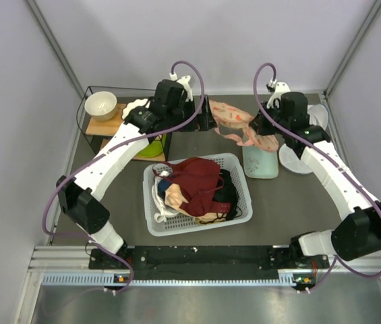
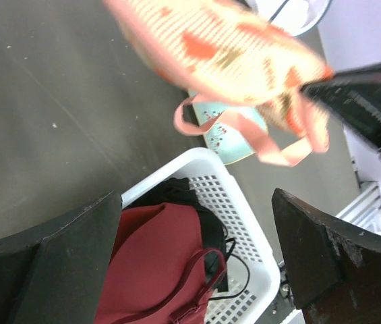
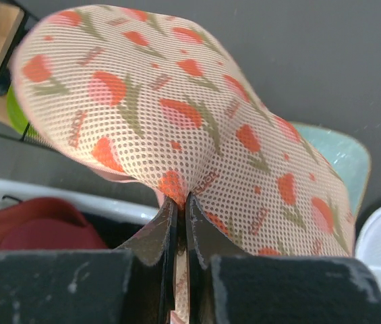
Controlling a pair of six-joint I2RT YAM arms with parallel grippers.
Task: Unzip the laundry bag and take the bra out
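the right end effector (image 3: 178, 200) is pinched fully closed on a fold of the laundry bag (image 3: 177, 101), with the mesh squeezed between both fingers. that hold hangs the pouch clear of the desk (image 1: 291, 216), probably so its edges are free to work on. the left end effector (image 2: 197, 196) stands wide open with nothing between its fingers. in the top view it sits just at 9 o'clock of the pouch, placed as if to take the zip pull or the opposite edge. i cannot tell whether the zip is open, since the pouch is blurred in the left wrist view. the bra shows nowhere — most likely it is inside the pouch. at 7 o'clock from the bag sits the white basket (image 1: 243, 202), holding a maroon garment (image 1: 200, 177) among other clothes. at 5 o'clock the mint tray (image 1: 261, 165) lies flat.
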